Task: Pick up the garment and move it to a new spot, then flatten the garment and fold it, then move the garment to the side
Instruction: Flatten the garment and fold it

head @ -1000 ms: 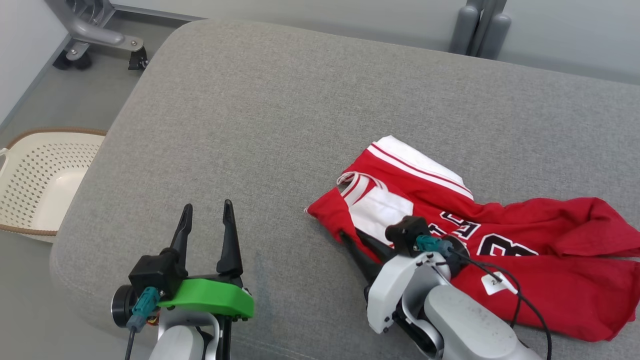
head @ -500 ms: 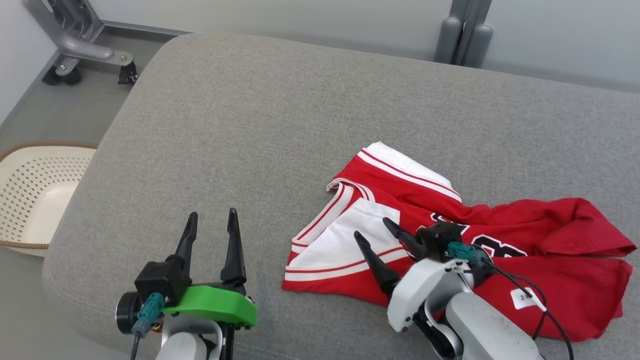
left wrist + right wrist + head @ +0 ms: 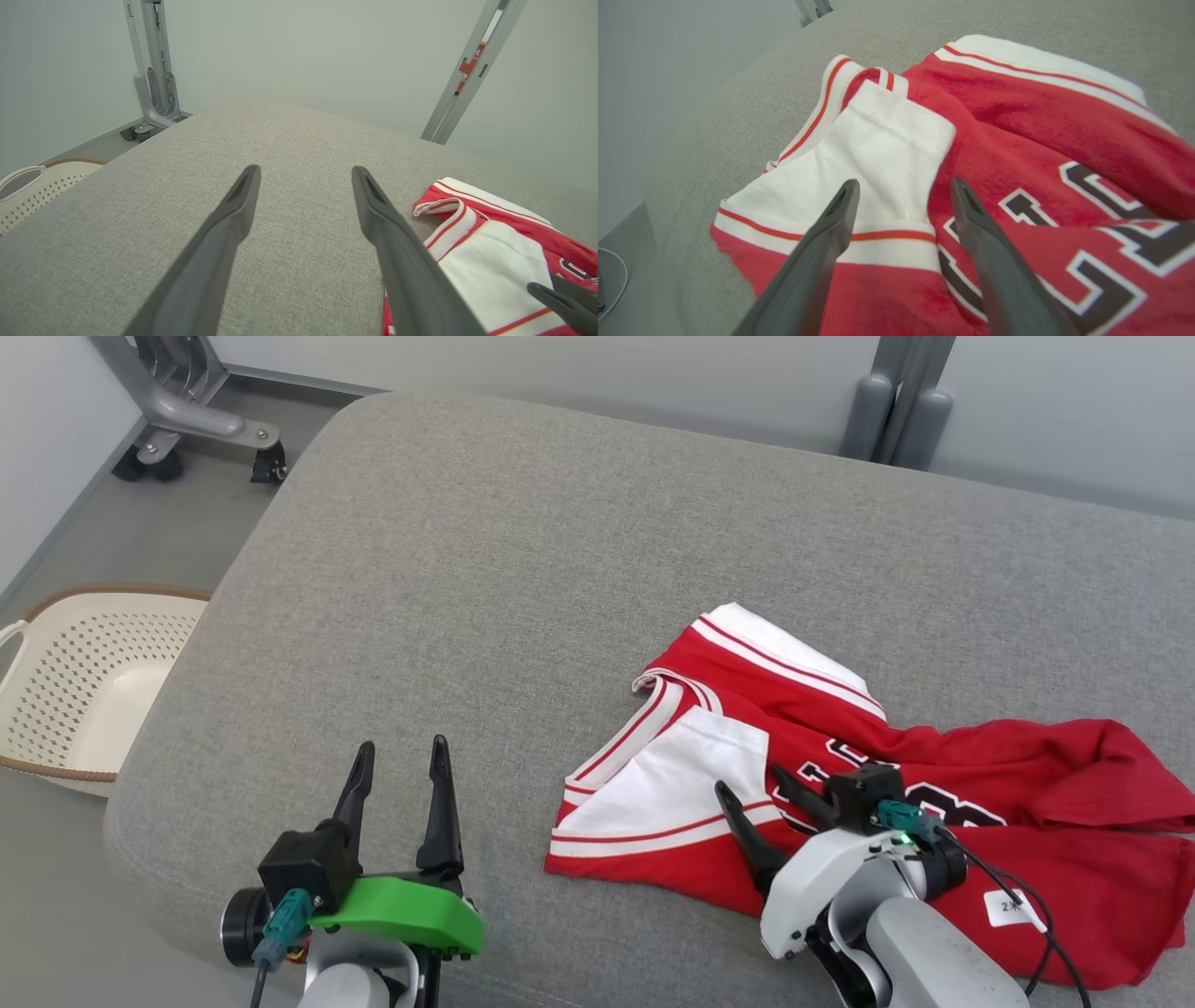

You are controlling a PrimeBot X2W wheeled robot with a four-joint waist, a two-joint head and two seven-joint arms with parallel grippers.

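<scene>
A red-and-white jersey (image 3: 1027,756) lies crumpled at the lower right of a grey upholstered surface (image 3: 485,560). Its white panel with red stripes is turned toward centre frame, and black lettering shows partly among the folds. At the left edge of the head view a cream perforated basket (image 3: 84,663) sits on the floor beside the surface. A wheeled metal base (image 3: 201,415) stands at upper left and grey posts (image 3: 896,406) at upper right. The right arm's white wrist housing covers part of the lettering.

The right gripper (image 3: 749,778) reaches in from the lower right with its fingers angled up and left. They are spread apart over the panel's striped lower edge and clasp nothing; whether the tips touch the cloth cannot be told. The left gripper (image 3: 401,745), on a green bracket (image 3: 401,905) at lower left, points up the frame over bare upholstery. Its fingers are parted and empty, well apart from the jersey.
</scene>
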